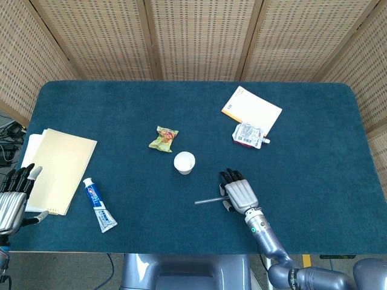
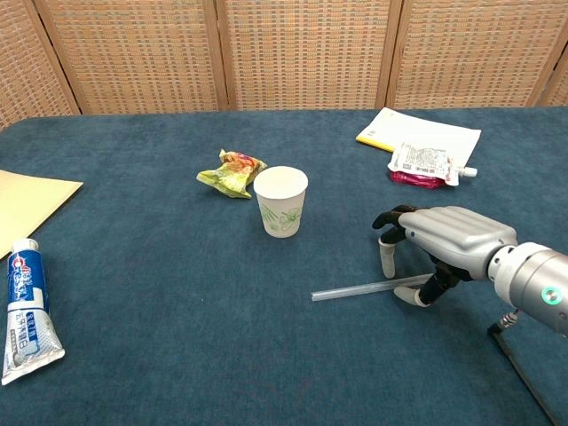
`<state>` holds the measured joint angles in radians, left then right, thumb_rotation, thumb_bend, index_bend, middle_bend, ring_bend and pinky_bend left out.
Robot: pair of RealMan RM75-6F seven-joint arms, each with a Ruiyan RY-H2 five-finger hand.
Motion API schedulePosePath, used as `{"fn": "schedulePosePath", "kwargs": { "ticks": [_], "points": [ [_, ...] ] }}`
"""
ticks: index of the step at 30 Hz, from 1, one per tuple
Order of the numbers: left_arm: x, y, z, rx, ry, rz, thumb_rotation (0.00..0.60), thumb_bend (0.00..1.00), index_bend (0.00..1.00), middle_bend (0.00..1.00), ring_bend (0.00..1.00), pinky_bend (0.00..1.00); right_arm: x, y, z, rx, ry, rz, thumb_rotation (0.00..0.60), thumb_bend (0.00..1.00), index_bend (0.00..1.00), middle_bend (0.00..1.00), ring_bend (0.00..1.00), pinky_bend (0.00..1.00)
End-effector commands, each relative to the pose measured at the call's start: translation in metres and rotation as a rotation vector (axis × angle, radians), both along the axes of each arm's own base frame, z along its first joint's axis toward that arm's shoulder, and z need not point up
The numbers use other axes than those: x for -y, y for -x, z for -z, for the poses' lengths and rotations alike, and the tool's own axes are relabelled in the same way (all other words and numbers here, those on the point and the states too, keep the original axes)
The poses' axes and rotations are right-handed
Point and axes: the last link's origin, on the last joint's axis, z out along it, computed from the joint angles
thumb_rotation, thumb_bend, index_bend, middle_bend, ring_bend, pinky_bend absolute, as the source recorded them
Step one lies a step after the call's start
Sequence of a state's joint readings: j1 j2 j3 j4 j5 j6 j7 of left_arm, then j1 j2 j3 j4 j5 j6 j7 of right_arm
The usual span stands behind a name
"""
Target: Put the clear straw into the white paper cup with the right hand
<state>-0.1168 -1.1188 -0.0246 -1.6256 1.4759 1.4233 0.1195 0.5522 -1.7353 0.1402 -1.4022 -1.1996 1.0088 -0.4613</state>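
The clear straw [image 1: 208, 200] [image 2: 355, 289] lies flat on the blue table, in front of and to the right of the white paper cup [image 1: 184, 162] [image 2: 281, 201], which stands upright. My right hand [image 1: 240, 193] [image 2: 448, 235] arches over the straw's right end, palm down. Its fingertips reach the cloth behind the straw and its thumb lies beside the straw in front. The straw still rests on the table, not lifted. My left hand [image 1: 12, 199] hangs off the table's left edge with fingers apart, holding nothing.
A crumpled snack wrapper [image 1: 163, 139] [image 2: 231, 171] lies just behind the cup. A toothpaste tube [image 1: 100, 205] [image 2: 22, 306] and a beige folder [image 1: 57, 169] sit at the left. A white booklet [image 1: 252, 110] and a foil pouch [image 1: 249, 134] [image 2: 426, 164] lie at the back right.
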Motion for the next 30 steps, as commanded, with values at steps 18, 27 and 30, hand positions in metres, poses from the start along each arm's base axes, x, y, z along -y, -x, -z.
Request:
{"fn": "schedulePosePath", "kwargs": {
  "ticks": [18,27,30],
  "points": [
    [0.001,0.0,-0.003,0.006,-0.01,0.004,0.6,0.0,0.0,0.0,0.0,0.0,-0.002,0.0,0.005,0.0,-0.004,-0.001,0.6,0.53,0.58,0.25,0.03,0.19],
    [0.001,0.0,-0.002,0.005,-0.008,0.004,0.6,0.0,0.0,0.0,0.0,0.0,-0.001,0.0,-0.001,0.003,0.007,0.003,0.6,0.53,0.58,0.25,0.04,0.19],
    [0.001,0.0,-0.003,0.008,-0.009,0.002,0.6,0.0,0.0,0.0,0.0,0.0,0.003,-0.002,-0.009,0.035,0.015,0.019,0.6,0.53,0.58,0.25,0.04,0.19]
  ]
}}
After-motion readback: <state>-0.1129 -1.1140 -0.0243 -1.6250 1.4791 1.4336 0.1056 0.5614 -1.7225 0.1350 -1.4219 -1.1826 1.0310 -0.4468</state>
